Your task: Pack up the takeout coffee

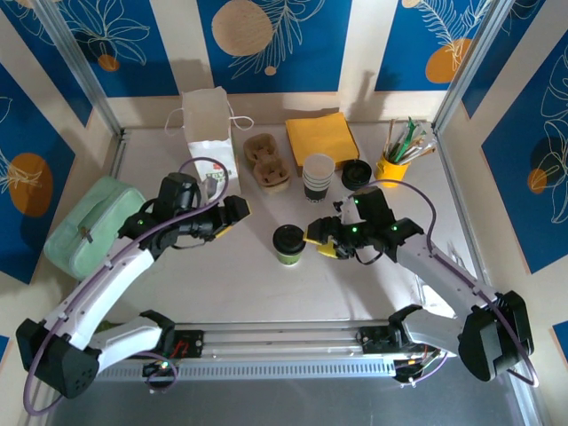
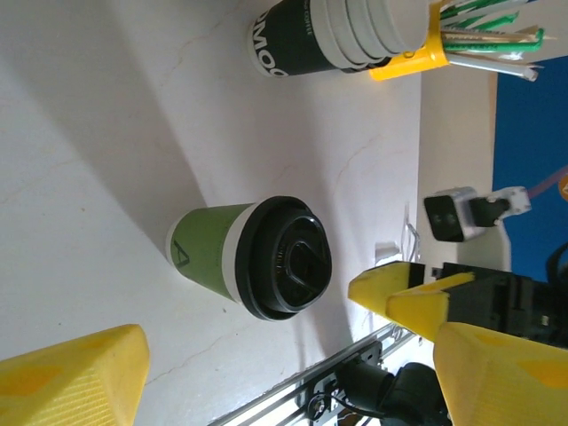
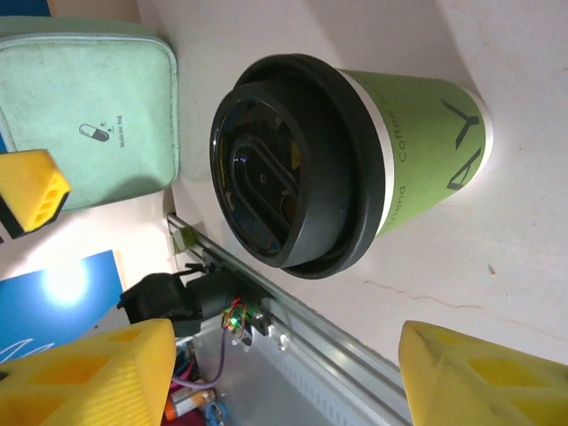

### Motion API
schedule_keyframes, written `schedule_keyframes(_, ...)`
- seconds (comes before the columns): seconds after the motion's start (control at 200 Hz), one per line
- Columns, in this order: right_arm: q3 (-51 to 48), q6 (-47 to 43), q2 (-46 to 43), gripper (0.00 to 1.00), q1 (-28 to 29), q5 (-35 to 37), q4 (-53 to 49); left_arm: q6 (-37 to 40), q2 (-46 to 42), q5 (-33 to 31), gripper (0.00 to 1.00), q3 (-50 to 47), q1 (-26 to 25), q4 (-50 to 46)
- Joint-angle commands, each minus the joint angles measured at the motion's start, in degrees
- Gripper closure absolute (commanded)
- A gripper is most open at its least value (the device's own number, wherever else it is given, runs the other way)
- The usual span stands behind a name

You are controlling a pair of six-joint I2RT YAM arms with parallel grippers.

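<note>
Right gripper [image 1: 318,241] first: I see its yellow fingers [image 3: 89,373] spread wide and holding nothing, sitting low over the table [image 1: 355,293] just to the right of the takeout coffee [image 1: 287,243]. From its wrist camera the cup lies ahead of the fingertips, not between them, and I cannot tell any contact. On my other side, the left gripper [image 1: 235,219] is spread as well, empty, pointing at the cup from the left and farther from it than the right one.

The takeout coffee stands upright near the middle of the table between the two grippers, green-sided with a white rim and its black lid [image 3: 284,169] on. The white paper bag [image 1: 209,124] stands upright at the far left, well apart from the cup. Along the far side I also see a brown cup carrier [image 1: 267,160], yellow napkins [image 1: 321,138], a stack of paper cups [image 1: 318,176] and a yellow cup of straws [image 1: 392,164]. A mint-green pouch [image 1: 93,226] lies at the left edge.
</note>
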Motion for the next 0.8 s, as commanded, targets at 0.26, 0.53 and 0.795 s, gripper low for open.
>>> schedule_keyframes(0.26, 1.85, -3.74, -0.85, 0.21, 0.30, 4.84, -1.59, 9.14, 7.88, 2.33, 0.14, -3.98, -5.79, 13.91)
schedule_keyframes(0.53, 1.70, -1.77, 3.12, 0.25, 1.90, 5.19, 2.25, 11.21, 16.08, 7.63, 0.16, -4.34, -8.04, 19.02)
schedule_keyframes(0.795, 3.29, -1.72, 7.45, 0.26, 3.20, 5.24, 4.27, 11.42, 19.35, 10.96, 0.20, -6.04, -8.17, 23.46)
